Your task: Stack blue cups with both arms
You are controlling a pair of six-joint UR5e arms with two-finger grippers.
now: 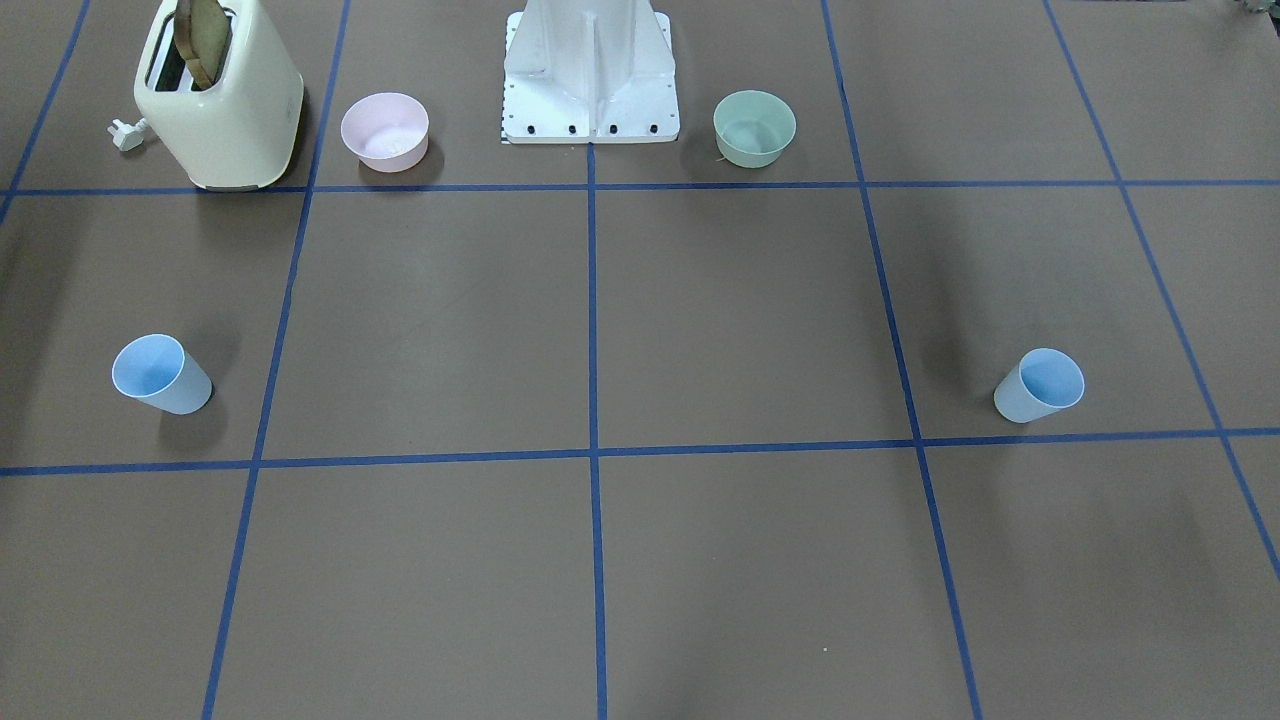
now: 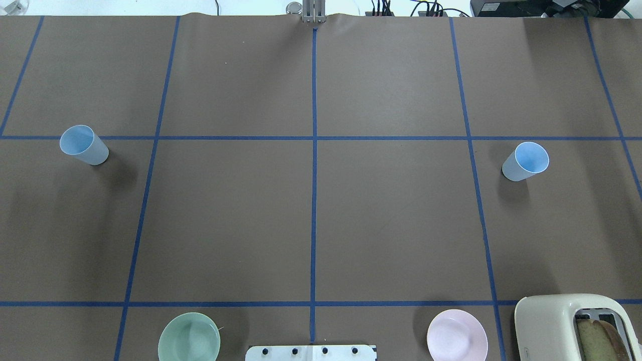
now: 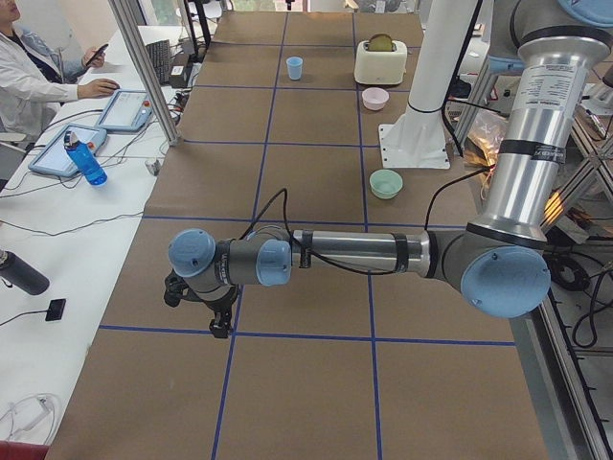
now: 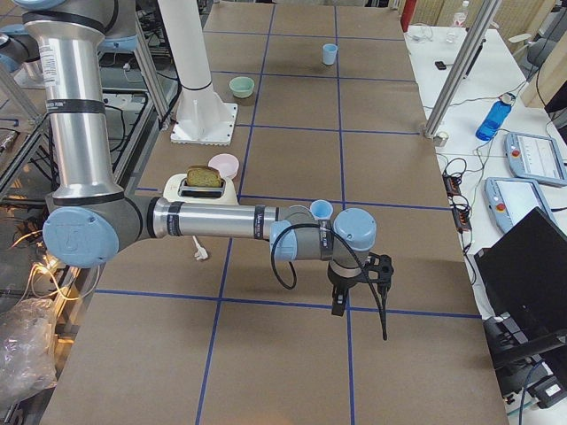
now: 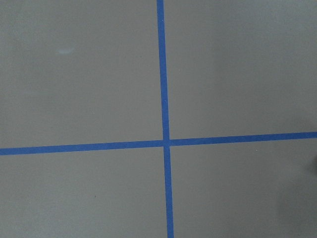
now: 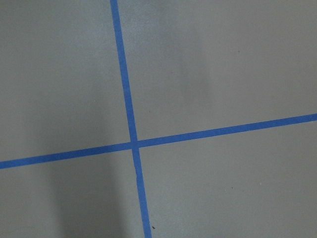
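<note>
Two pale-blue cups stand upright and far apart on the brown table. One cup (image 2: pixel 84 145) is on my left side and also shows in the front view (image 1: pixel 1040 385). The other cup (image 2: pixel 525 161) is on my right side and also shows in the front view (image 1: pixel 160 375). Neither arm appears in the overhead or front views. My left gripper (image 3: pixel 220 321) shows only in the exterior left view, hanging over the table, and my right gripper (image 4: pixel 350 297) only in the exterior right view. Both are open. Both wrist views show only bare table and blue tape.
A cream toaster (image 1: pixel 220 95) with toast, a pink bowl (image 1: pixel 385 130) and a pale-green bowl (image 1: pixel 754 127) stand beside the white base stand (image 1: pixel 590 75). An operator (image 3: pixel 29 67) sits at a side desk with tablets and a blue bottle (image 3: pixel 86 161).
</note>
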